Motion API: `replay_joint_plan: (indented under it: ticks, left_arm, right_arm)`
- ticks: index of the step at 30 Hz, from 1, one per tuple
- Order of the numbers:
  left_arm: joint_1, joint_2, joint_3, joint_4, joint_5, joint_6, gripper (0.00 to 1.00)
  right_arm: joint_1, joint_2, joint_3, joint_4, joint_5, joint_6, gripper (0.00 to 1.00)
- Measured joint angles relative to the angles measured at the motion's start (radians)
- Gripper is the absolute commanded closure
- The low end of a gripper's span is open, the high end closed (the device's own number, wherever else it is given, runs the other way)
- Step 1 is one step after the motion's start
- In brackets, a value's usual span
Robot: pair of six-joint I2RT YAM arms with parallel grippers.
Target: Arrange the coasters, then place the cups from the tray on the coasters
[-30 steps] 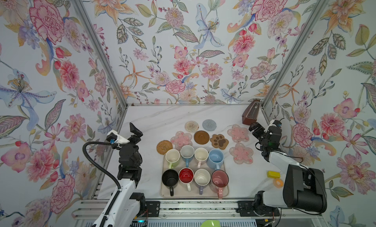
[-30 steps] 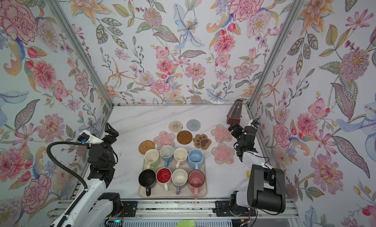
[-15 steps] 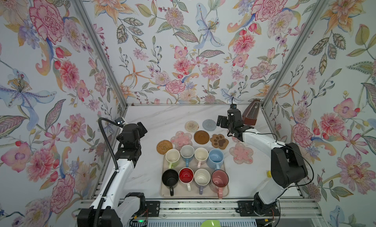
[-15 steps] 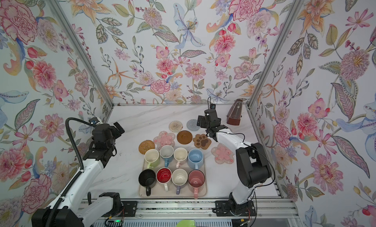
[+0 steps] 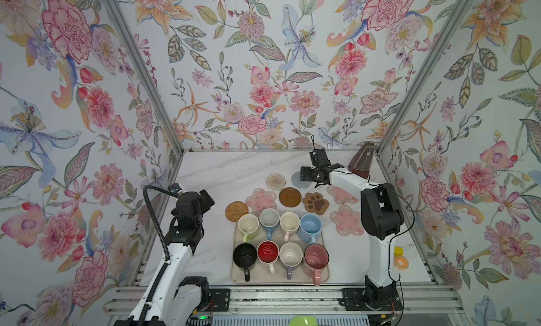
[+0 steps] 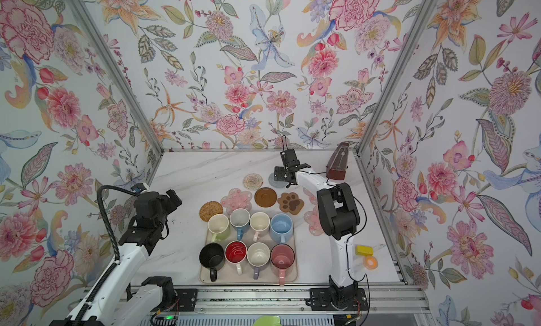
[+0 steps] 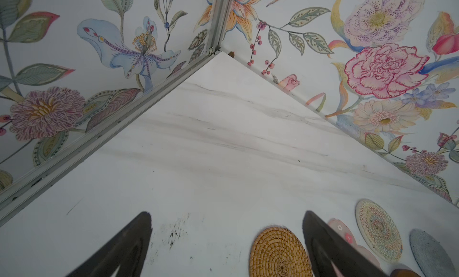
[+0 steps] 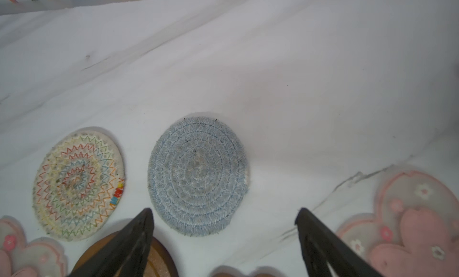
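Here the grey-blue woven coaster (image 8: pixel 198 176) is seen flat on the bench (image 8: pixel 298 64) just ahead of the right arm's spread, empty jaws, apparently untouched, with the left arm's open jaws farther off.

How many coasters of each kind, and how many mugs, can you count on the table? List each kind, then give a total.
Pink flower coasters: 3
Woven round coasters: 2
Rattan round coaster: 1
Brown disc coaster: 1
Paw coaster: 1
Mugs: 8
Total: 16
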Motion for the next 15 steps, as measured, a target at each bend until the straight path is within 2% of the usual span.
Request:
replay_joint_plan:
  ticks: [9, 15]
  left_arm:
    - [0.0, 0.0, -0.011, 0.002, 0.036, -0.043, 0.04]
    - [0.0, -0.007, -0.022, 0.002, 0.047, -0.06, 0.03]
  right_arm:
    - [0.023, 0.128, 0.113, -0.097, -0.005, -0.001, 0.14]
    - [0.047, 0.163, 0.174, -0.137, 0.013, -0.01, 0.15]
